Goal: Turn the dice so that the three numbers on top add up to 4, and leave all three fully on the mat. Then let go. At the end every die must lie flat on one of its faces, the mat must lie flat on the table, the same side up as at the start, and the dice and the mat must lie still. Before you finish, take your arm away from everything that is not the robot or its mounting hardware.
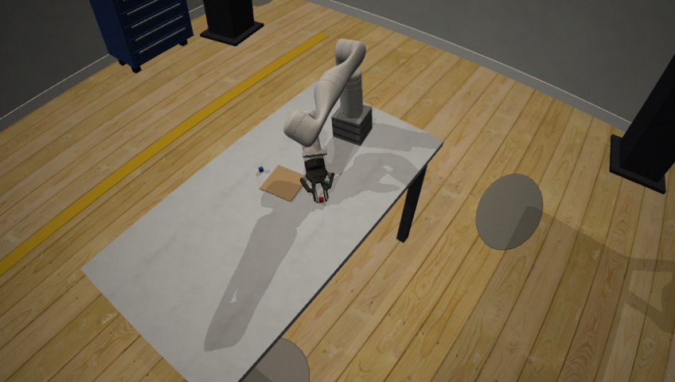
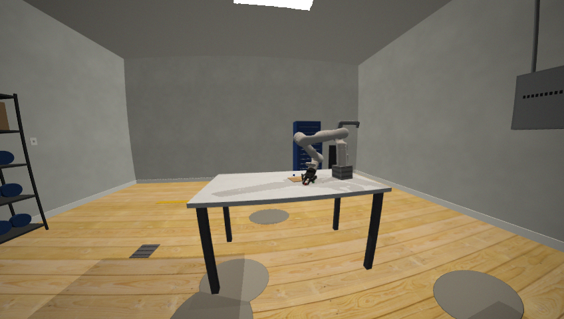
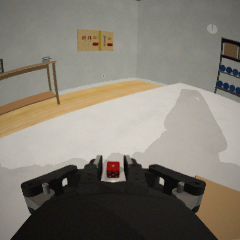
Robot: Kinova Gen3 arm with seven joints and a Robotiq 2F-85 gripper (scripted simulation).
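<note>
Room furnishings: a blue drawer cabinet (image 1: 142,28) and a dark pedestal (image 1: 230,21) are set by the far wall; a yellow floor stripe (image 1: 156,146) is laid along the boards; a black shelf rack (image 2: 24,157) with blue rolls is placed at the left wall in the exterior view. None of these is near the work area.

Surface (image 1: 189,246): one grey top on black legs, with the arm's dark mounting block (image 1: 351,125) carried at one end.

Mat (image 1: 282,182): one, tan, laid flat on the surface just beside the end effector.

Dice, three counted, none seen on the mat:
- Red die (image 3: 113,169): seen between the fingers of the end effector (image 3: 113,172), low at the surface, off the mat's edge. In the wrist view gaps are shown on both sides of it.
- Green die (image 1: 326,181): partly hidden by the end effector, close beside the red die.
- Blue die (image 1: 260,168): set apart on the bare surface, on the mat's far side from the end effector.

End effector state: parted partway, nothing gripped; the red die is bracketed but not clamped. Top faces of the dice are too small to be read.
</note>
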